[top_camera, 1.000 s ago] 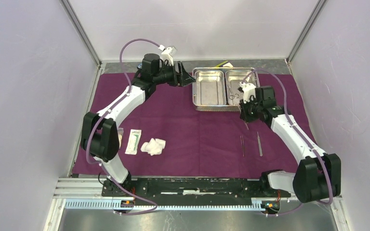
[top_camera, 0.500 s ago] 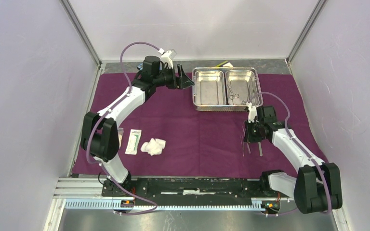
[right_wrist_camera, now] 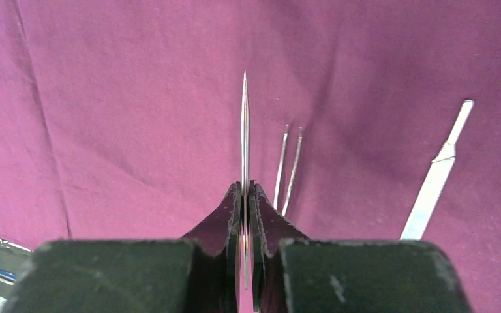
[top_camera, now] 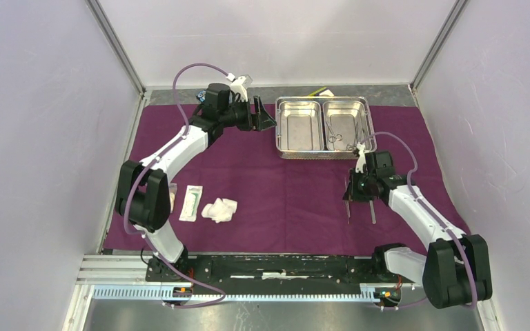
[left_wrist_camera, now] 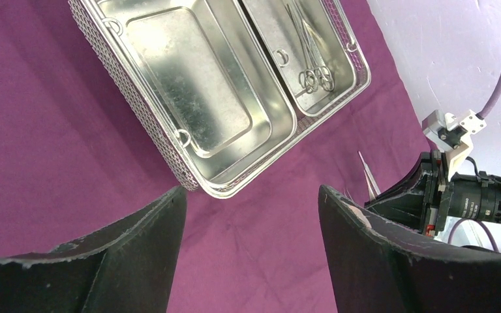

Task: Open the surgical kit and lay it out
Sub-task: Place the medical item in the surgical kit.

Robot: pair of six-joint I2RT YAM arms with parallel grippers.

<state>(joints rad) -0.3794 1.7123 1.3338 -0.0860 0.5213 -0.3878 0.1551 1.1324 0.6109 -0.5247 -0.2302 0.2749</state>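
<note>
The dark-purple cloth (top_camera: 283, 186) lies spread flat. At its back stands the two-compartment steel tray (top_camera: 280, 131), with steel clamps (left_wrist_camera: 310, 59) in its right compartment. My left gripper (top_camera: 266, 117) hovers open just left of the tray (left_wrist_camera: 235, 98), with only cloth between its fingers. My right gripper (top_camera: 354, 198) is low over the cloth's right side, shut on a slim pointed steel instrument (right_wrist_camera: 244, 130). Thin tweezers (right_wrist_camera: 288, 166) and a flat steel handle (right_wrist_camera: 437, 173) lie on the cloth beside it. A gauze wad (top_camera: 219, 209) and a flat white packet (top_camera: 192, 202) lie near left.
Slanted walls close in both sides and the back. A yellow-green object (top_camera: 319, 91) pokes out behind the tray. The black base rail (top_camera: 269, 265) runs along the near edge, below the cloth's front hem.
My right arm has come from the tray's right compartment toward the near side, carrying the slim instrument down beside the two tools on the cloth. The left gripper has barely shifted.
</note>
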